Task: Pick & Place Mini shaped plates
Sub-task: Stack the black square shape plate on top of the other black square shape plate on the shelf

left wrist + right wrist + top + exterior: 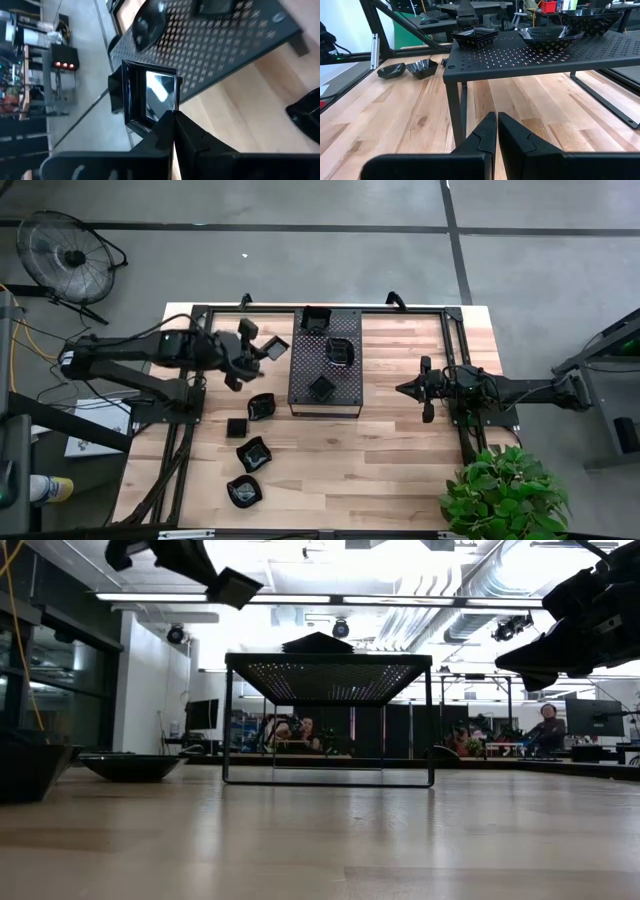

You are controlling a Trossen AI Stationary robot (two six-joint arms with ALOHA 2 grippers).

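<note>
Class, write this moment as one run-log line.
left gripper: shut on square mini plate, left of tray | right gripper: shut, empty, waiting right of tray

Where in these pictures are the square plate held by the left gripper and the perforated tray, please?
square plate (150, 97): left wrist view, on its glossy inner face.
perforated tray (325, 372): high view, on a bare patch of its top.

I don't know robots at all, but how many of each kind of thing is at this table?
Small glossy black dishes: 8
Large perforated black metal tray: 1
Green leafy plant: 1
Total: 10
</note>
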